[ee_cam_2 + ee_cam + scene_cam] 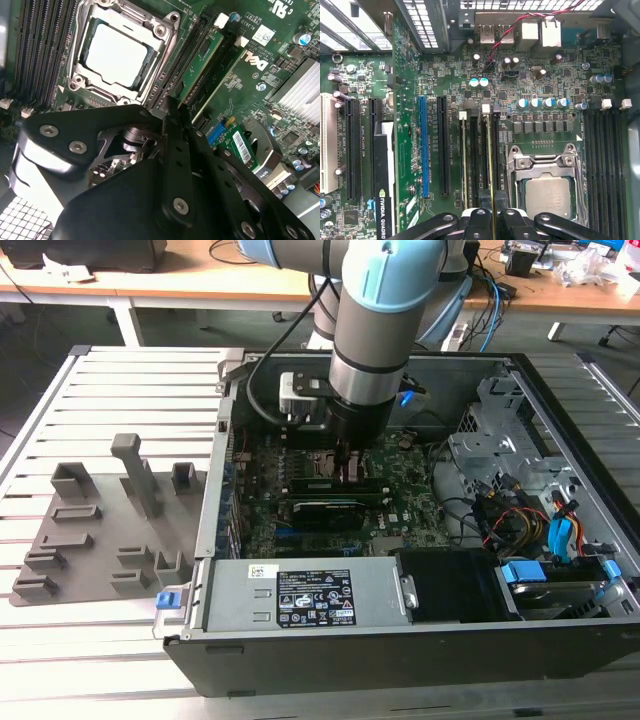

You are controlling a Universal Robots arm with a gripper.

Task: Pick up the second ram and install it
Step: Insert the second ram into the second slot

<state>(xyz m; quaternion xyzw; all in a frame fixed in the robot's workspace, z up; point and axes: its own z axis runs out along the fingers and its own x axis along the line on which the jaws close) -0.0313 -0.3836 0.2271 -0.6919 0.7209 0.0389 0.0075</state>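
Your gripper [492, 220] had its fingers closed on the second ram [490, 165], held edge-down over a memory slot beside the processor socket [547, 192], low and centre in frame, so it could seat straight.

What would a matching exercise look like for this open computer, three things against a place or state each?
Things:
1. second ram
2. processor
3. grey holder tray

Places or states:
A. silver, lying in the metal socket frame
B. outside the case, on the exterior view's left
C. on edge between the fingertips of the gripper

Pairs: 1-C, 2-A, 3-B.
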